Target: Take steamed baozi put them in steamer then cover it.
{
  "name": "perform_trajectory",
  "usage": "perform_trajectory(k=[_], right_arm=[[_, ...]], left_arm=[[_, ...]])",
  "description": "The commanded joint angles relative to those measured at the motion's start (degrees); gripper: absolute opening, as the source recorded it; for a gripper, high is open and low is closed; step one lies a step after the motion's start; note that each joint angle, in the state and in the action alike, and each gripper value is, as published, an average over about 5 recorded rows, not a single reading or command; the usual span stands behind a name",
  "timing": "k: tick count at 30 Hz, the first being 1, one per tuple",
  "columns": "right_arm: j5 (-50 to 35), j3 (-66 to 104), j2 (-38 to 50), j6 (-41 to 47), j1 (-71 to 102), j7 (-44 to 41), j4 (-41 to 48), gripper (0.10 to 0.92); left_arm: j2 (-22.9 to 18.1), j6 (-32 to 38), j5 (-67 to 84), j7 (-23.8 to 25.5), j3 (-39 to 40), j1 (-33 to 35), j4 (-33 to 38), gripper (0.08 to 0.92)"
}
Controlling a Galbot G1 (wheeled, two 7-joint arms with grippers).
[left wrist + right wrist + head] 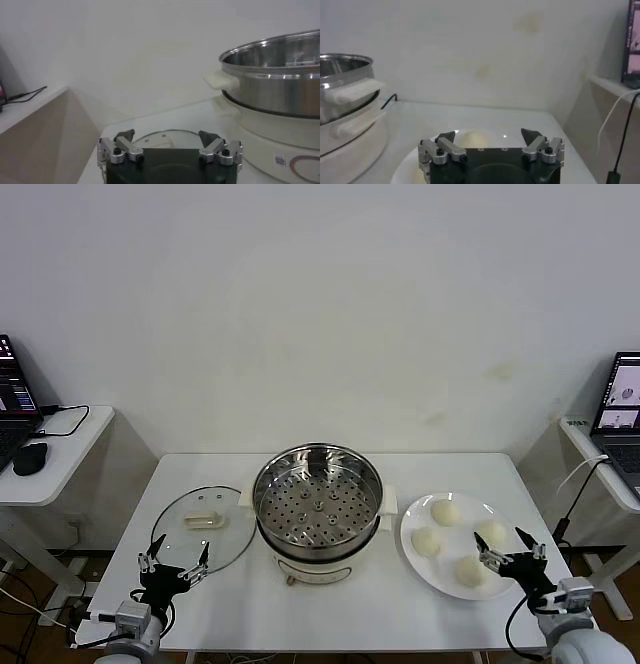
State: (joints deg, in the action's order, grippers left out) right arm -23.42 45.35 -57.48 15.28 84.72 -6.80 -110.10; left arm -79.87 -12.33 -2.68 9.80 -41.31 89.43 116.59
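The steamer [318, 504] stands uncovered at the table's middle, its perforated tray bare. Left of it the glass cover [205, 524] lies flat on the table. On the right, several cream-white baozi [445, 510] rest on a white plate [452, 536]. My left gripper [176, 559] hovers open at the cover's near edge; the left wrist view shows my left gripper [166, 134], the cover [150, 137] and the steamer [280, 75]. My right gripper [503, 546] is open over the plate's near right edge, beside a baozi [472, 137] and holding nothing.
A side table at far left carries a laptop [12, 399], a mouse [30, 456] and cables. Another laptop [620, 409] sits on a stand at far right, with a cable hanging down. The table's front edge runs behind both grippers.
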Motion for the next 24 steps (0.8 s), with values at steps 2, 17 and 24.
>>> perform_trajectory(k=[2, 17, 24], right_arm=[[12.19, 1.37, 8.59, 3.32, -10.38, -10.94, 4.04, 0.823], [46.69, -16.53, 22.88, -3.55, -44.04, -65.46, 18.23, 0.823], [53.50, -31.89, 24.90, -6.78, -51.71, -68.13, 20.51, 0.823]], left_arm=[[0.07, -0.05, -0.37, 0.07, -0.02, 0.00, 0.07, 0.823], [-0.56, 0.21, -2.36, -0.11, -0.76, 2.89, 4.46, 0.823], [-0.91, 0.41, -2.37, -0.18, -1.28, 3.88, 5.72, 0.823]])
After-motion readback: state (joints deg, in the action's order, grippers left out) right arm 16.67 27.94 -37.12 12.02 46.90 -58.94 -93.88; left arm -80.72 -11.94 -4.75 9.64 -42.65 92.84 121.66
